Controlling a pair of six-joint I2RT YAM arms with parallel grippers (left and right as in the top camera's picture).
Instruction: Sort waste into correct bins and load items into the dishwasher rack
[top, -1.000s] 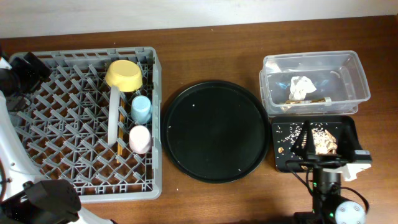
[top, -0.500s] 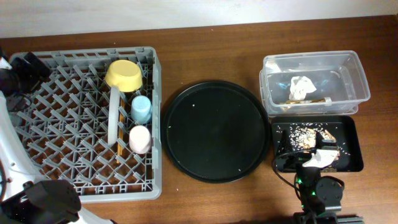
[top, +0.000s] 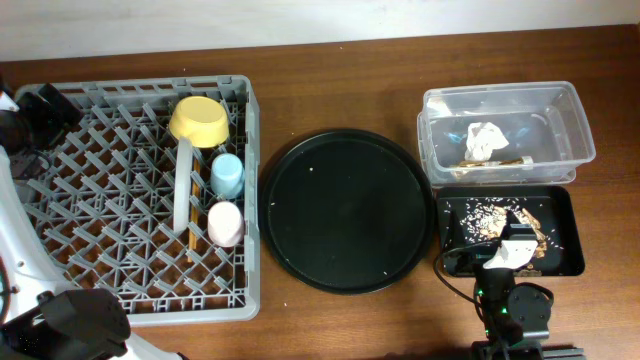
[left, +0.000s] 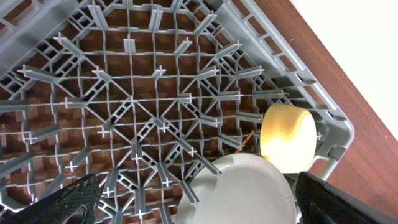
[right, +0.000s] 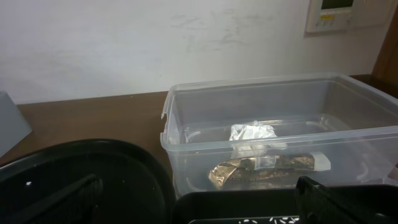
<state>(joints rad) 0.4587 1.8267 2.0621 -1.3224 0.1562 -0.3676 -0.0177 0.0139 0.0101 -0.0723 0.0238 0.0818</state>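
Observation:
The grey dishwasher rack (top: 60, 200) holds the yellow bowl (top: 200, 118), light-blue cup (top: 227, 175), pink cup (top: 224, 223), the plate (top: 182, 190) on edge, and the chopsticks (top: 190, 245). The clear tub (top: 560, 110) holds the white tissue (top: 485, 138) and the wrapper (top: 495, 160). Food scraps (top: 490, 212) lie in the black tray (top: 565, 245). My left gripper (left: 199, 208) is open and empty above the far-left part of the rack. My right gripper (right: 199, 202) is open and empty, low at the black tray's near edge, facing the tub (right: 186, 124).
The big round black tray (top: 345, 210) lies between the rack and the bins, with only a few specks on it. The right arm's base (top: 515, 305) stands at the table's front edge, just below the black tray. A white wall runs behind the table.
My right gripper has come down and tilted, still over the black tray, uncovering the scraps. The left arm and the rack's contents have not moved.

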